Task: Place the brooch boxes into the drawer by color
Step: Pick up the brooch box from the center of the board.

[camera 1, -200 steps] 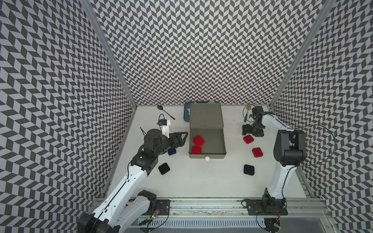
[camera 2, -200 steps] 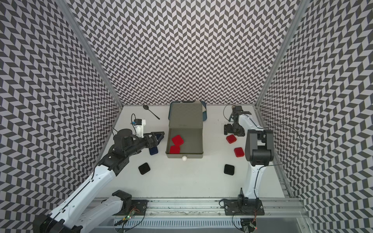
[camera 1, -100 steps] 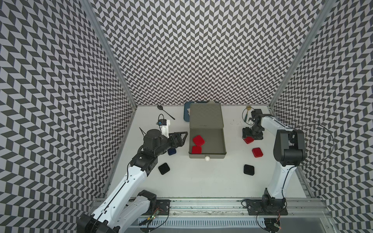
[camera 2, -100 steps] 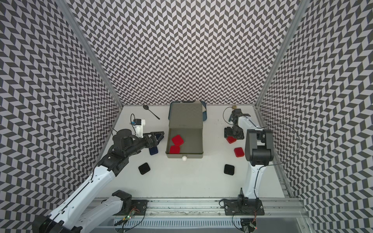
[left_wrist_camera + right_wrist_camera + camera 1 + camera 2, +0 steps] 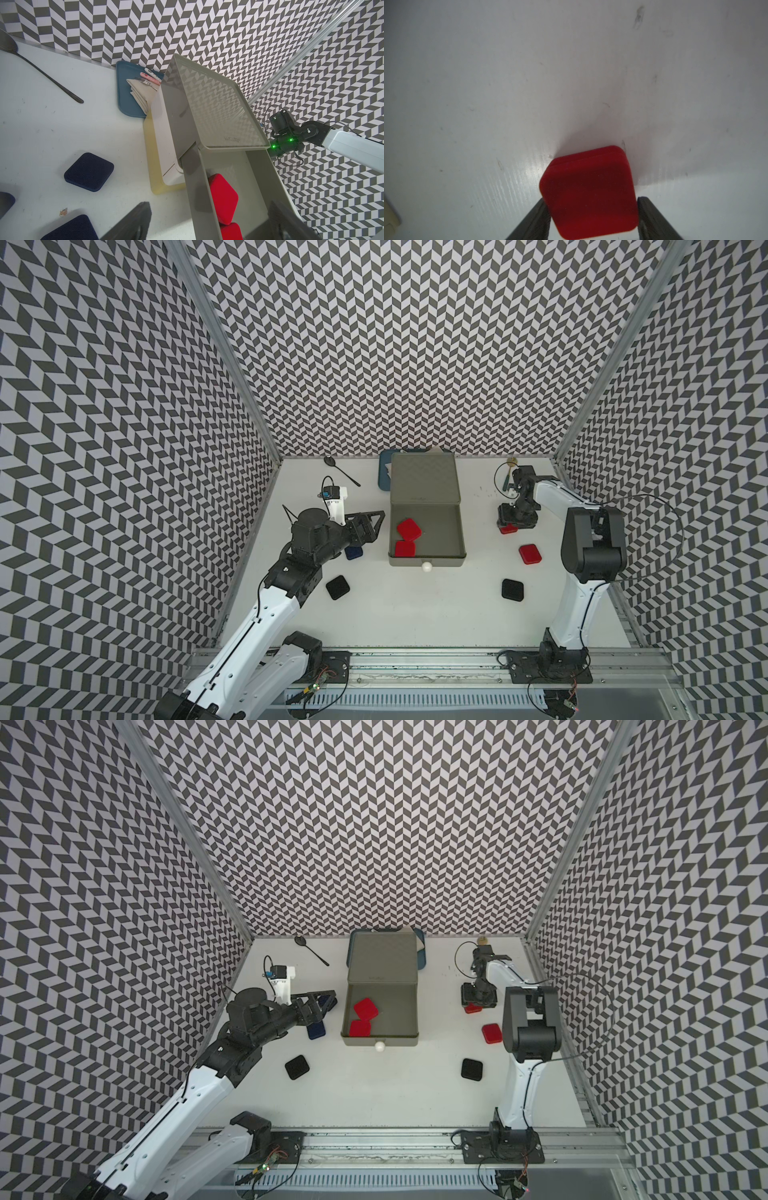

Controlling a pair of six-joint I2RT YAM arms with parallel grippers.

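The right hand has dropped onto a red box since a second ago, its fingers narrowed to flank it; whether they grip yet, I cannot tell. The box lies on the table at three o'clock from the open grey drawer. Two red boxes already sit in there, so reds seem to belong there. The left hand waits wide at nine o'clock, unmoved.
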